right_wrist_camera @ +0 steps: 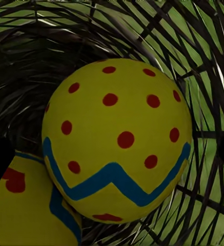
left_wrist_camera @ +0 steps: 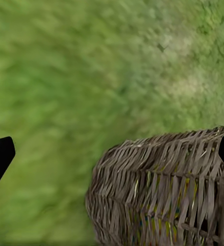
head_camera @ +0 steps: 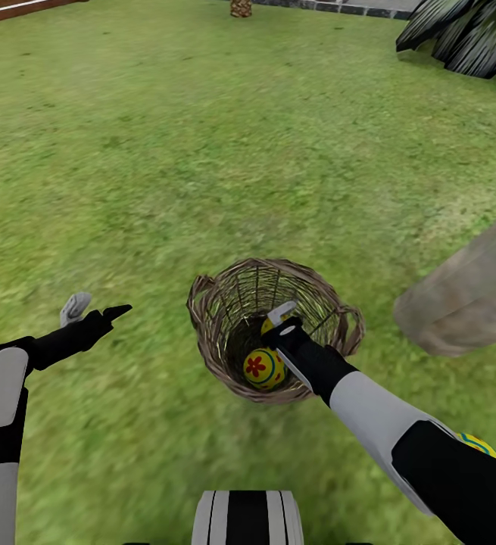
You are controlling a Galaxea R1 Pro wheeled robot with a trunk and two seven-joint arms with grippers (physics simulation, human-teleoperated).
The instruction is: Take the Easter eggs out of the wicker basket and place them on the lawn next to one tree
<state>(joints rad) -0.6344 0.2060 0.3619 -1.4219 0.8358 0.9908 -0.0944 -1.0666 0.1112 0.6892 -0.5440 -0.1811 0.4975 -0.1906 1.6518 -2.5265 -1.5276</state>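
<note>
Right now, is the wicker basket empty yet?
No. The wicker basket holds two eggs: a dotted egg and a second egg beside it.

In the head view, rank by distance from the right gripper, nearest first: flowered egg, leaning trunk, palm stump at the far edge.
From the right gripper, inside the wicker basket:
1. Flowered egg, just below it in the basket.
2. Leaning trunk, to its right.
3. Palm stump, far across the lawn.

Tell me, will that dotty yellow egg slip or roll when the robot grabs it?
Probably a bit slippery: the dotted egg looks smooth, glossy and rounded, so the right gripper could squeeze it sideways. It may roll against the second egg beside it. The wicker basket walls should keep it in.
</note>
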